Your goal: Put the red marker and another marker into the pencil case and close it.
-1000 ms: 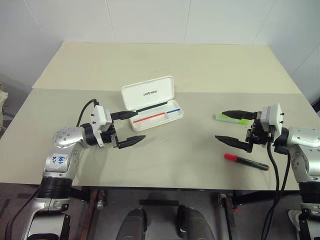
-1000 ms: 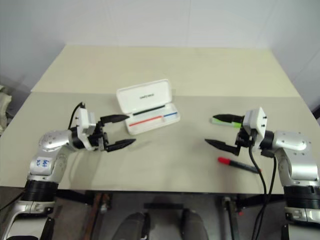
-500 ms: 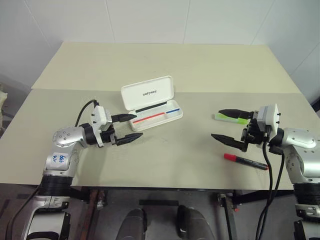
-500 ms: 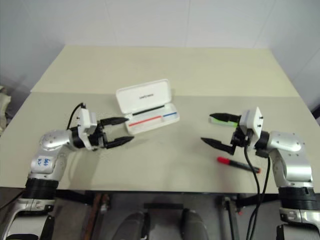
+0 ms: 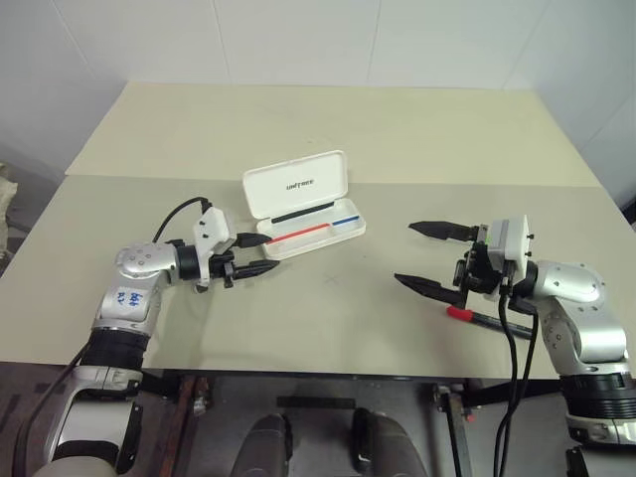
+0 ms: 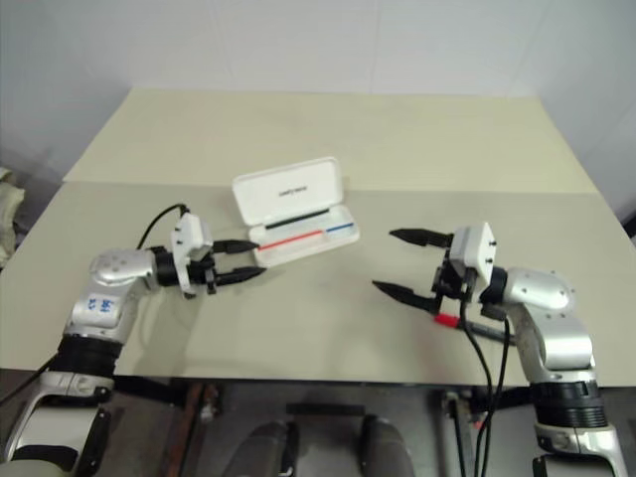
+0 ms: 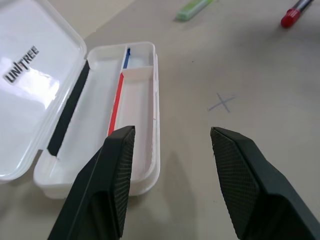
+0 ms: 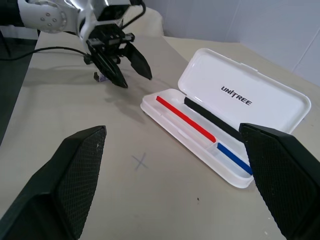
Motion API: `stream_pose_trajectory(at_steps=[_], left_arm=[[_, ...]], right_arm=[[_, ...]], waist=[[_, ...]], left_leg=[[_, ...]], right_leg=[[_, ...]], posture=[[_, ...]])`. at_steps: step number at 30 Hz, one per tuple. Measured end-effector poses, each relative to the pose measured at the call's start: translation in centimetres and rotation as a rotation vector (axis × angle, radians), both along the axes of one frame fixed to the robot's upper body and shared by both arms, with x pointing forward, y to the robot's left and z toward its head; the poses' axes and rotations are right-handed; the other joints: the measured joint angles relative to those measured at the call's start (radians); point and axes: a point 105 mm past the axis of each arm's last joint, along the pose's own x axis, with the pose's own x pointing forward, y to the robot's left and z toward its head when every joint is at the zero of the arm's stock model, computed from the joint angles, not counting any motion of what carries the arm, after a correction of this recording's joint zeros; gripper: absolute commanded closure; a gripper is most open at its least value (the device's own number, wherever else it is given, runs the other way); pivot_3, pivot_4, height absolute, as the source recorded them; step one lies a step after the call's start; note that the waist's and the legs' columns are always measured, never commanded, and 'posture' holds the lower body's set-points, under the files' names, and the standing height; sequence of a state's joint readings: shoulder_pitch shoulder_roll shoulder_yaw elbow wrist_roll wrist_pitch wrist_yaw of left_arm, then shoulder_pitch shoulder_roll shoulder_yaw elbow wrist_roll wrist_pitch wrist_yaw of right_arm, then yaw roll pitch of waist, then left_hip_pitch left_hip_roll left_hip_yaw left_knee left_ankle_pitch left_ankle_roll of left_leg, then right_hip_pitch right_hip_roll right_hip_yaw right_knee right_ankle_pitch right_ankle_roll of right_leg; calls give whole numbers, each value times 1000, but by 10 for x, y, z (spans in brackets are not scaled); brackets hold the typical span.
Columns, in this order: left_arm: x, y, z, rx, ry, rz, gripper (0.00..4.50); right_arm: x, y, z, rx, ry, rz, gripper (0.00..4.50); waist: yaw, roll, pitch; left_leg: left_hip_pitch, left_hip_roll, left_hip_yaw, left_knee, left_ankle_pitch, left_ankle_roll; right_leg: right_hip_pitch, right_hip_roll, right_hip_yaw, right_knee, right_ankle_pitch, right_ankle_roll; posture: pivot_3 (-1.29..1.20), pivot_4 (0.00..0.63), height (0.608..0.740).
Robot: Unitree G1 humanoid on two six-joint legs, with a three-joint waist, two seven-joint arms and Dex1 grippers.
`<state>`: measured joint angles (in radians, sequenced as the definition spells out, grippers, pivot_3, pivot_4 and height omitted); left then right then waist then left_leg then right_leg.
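Observation:
The pencil case lies open on the table with its lid up. Red and blue stripes show in its tray. My left gripper sits low at the case's short left end, open. Its fingertips are just short of the tray's end wall, and nothing is held. My right gripper hovers open and empty to the right of the case, pointing toward it. The red marker lies under my right wrist, its red cap and much of its dark body showing. The green highlighter lies beyond it.
A small pencilled cross marks the tan table between the case and the markers. The table's front edge runs just below both arms. A seam crosses the tabletop behind the case. A black cable loops over my left wrist.
My left gripper moved forward and down to the case's end, and its fingers narrowed. My right gripper swung left toward the case, staying wide open and now hiding the green highlighter and part of the red marker.

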<state>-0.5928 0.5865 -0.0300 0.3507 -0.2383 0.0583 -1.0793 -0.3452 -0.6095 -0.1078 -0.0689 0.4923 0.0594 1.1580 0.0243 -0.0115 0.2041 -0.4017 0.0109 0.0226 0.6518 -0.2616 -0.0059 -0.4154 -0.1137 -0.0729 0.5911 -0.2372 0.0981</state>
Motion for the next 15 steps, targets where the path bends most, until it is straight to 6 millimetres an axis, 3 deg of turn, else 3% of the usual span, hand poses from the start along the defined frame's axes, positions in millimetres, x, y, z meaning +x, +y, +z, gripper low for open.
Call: stream_pose_trajectory(at_steps=[6,15], left_arm=[[8,-1,-7,53,48,-10,2046],[19,-1,-15,149,85,-4,2046]], right_arm=[[-5,15,3,26,-30,14,0],[-10,17,3,32,-38,6,0]], waist=[[-1,0,0],[1,0,0]], left_leg=[[0,1,1,0,0,0],[0,1,1,1,0,0]], right_leg=[[-1,1,0,0,0,0],[0,1,1,0,0,0]], posture=[[0,150,740],[0,150,740]])
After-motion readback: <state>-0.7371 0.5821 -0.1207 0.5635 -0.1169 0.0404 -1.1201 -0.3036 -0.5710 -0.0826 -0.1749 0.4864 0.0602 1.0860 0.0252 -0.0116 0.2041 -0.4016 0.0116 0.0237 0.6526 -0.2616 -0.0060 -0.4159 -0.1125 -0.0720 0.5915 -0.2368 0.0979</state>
